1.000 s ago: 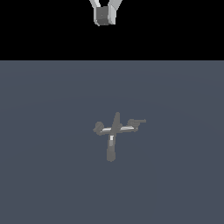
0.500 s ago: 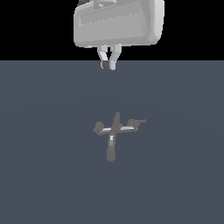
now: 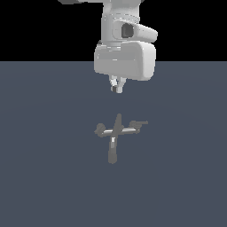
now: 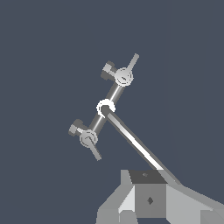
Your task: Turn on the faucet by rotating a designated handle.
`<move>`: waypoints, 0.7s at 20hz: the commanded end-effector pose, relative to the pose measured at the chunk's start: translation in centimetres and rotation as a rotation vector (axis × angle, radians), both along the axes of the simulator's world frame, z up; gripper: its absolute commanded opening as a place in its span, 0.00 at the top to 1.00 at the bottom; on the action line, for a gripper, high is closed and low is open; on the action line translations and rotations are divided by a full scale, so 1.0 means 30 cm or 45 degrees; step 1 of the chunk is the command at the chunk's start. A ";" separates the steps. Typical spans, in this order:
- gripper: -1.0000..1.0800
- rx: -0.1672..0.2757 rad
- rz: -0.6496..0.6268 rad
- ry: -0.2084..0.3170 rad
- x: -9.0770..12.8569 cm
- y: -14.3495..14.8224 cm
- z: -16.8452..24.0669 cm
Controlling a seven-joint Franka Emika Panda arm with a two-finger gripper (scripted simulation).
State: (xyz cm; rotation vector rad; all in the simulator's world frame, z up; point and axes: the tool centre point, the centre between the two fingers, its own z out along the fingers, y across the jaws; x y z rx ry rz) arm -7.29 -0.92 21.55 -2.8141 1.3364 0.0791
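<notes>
The small dull-grey metal cross-shaped faucet [image 3: 116,133] sits near the middle of the flat slate-blue tabletop [image 3: 40,177], its long rounded spout [image 3: 112,153] running toward the camera and its shiny crossbar [image 3: 120,130] lying across. Out at the exterior view's right end of that crossbar is the dark-grey handle [image 3: 138,124], a thin flat lever bar poking sideways; in the wrist view both crossbar ends show a thin bar, so the exterior view is the better guide here. Nothing touches the faucet. Above and behind it hangs the white robot arm [image 3: 124,48], and its gripper [image 3: 117,89] points down, well apart from the fixture, fingers [image 3: 119,88] drawn close together with nothing between them. This looks like the approach step, with the turning itself not yet begun. The next move, by my reading, calls for dropping low and shifting toward the exterior view's right, so the fingertips land beside that lever and can push it round.
</notes>
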 end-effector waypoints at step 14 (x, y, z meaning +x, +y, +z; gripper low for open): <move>1.00 -0.047 -0.472 -0.018 0.252 -0.194 -0.344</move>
